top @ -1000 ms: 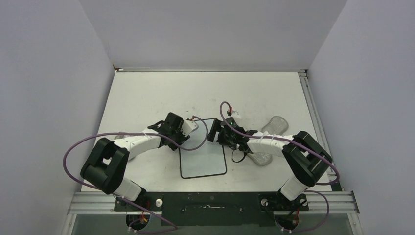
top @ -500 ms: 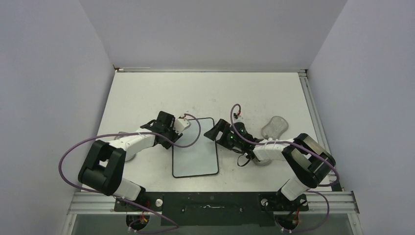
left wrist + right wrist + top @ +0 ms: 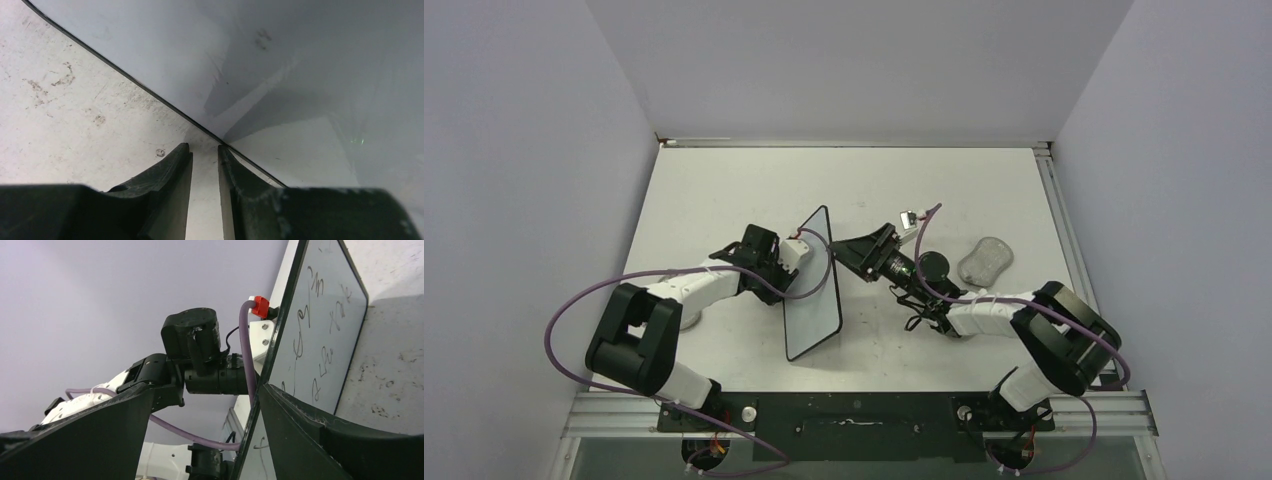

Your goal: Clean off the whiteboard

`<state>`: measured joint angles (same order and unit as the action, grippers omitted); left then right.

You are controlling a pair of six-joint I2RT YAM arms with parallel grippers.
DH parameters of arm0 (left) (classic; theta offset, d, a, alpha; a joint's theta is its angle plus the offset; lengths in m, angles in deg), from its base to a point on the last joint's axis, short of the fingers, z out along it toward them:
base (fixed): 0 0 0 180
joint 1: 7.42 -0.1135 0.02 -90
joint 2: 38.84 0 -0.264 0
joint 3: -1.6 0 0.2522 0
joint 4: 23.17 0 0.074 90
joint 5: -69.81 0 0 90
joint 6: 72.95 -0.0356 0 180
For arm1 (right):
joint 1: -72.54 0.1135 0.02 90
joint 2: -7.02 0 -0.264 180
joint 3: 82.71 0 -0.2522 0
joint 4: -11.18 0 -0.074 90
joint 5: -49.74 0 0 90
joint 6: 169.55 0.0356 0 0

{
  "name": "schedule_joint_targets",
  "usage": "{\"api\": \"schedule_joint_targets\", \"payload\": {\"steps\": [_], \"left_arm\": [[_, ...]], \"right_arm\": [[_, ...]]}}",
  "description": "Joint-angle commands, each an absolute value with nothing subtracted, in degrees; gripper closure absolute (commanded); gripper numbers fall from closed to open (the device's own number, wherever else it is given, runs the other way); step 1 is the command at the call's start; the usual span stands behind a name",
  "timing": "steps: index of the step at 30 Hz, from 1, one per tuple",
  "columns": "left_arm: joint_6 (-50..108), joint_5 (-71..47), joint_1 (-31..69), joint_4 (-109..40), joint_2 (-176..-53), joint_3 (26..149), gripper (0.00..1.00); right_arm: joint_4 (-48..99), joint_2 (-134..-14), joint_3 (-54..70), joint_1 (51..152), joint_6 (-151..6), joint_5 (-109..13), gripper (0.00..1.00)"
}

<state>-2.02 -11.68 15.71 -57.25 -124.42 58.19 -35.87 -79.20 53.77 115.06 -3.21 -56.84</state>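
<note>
Whiteboard: the whiteboard (image 3: 813, 288) stands tipped up on one long edge in the middle of the table (image 3: 724, 190), between the two arms.
Left gripper: the left gripper (image 3: 204, 146) meets the board from the left. Its fingers (image 3: 165, 175) are nearly together with a slim gap, and the black rim runs to their tips. Whether they pinch it cannot be told.
Right gripper: the right gripper (image 3: 846, 256) reaches in from the right. Its jaws are spread wide and released, astride the board's rim, which runs close against one finger.
Marks: dark scribbles (image 3: 320, 335) cover the face turned to the right wrist camera.
Grey lump: a small grey lump (image 3: 985, 258) lies on the table farther right, well apart from the board.
Backdrop: pale walls (image 3: 854, 70) close the far side.
</note>
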Motion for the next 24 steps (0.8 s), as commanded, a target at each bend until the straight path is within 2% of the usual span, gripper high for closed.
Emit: {"api": "schedule_joint_targets", "payload": {"steps": [1, 9, 14, 24], "left_arm": [[0.7, -3.3, 16.2, -55.3, -125.1, 59.9, 0.75], [1.7, -0.4, 13.5, -56.2, -125.4, 60.2, 0.78], [1.7, 0.1, 12.3, -57.0, -126.5, 60.9, 0.81], [2.2, 3.2, 10.1, -58.0, -126.7, 62.1, 0.86]], "right_arm": [[-45.1, -83.1, 55.9, 116.3, 1.8, -61.4, 0.21], [-50.3, -86.6, 56.4, 116.6, 4.7, -60.3, 0.24], [-45.0, -83.9, 55.4, 116.7, 2.1, -60.4, 0.3], [-26.9, -78.6, 53.6, 116.5, -4.9, -61.2, 0.59]]}}
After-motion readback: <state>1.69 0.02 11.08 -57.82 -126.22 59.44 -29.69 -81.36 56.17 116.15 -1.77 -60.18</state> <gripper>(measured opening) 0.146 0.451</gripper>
